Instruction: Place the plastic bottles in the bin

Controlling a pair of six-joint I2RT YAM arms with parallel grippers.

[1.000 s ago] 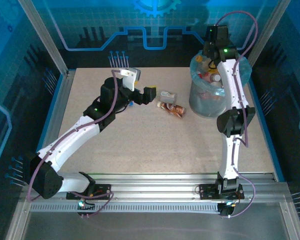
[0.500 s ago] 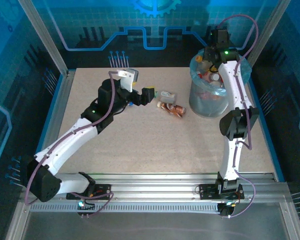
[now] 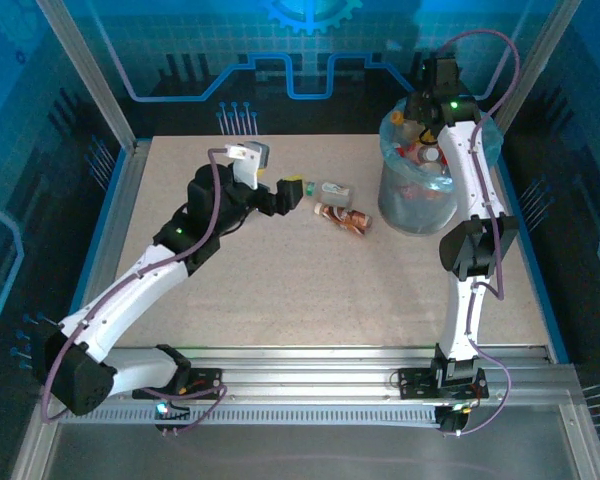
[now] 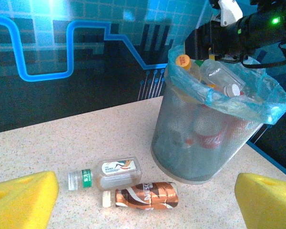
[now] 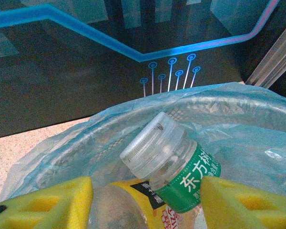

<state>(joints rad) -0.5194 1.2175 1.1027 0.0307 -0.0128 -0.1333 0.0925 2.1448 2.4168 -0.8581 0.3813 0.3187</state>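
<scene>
Found left gripper well above the table, fingers spread wide, holding nothing. Noted just beyond it two lying on their sides, close together: brown bottle nearer, clear bottle with green neck label behind. Observed bin further right, upright, binned bottles heaped to its rim. Saw right gripper above that rim, green-labelled bottle between its fingers; cannot tell whether gripped or let go.
</scene>
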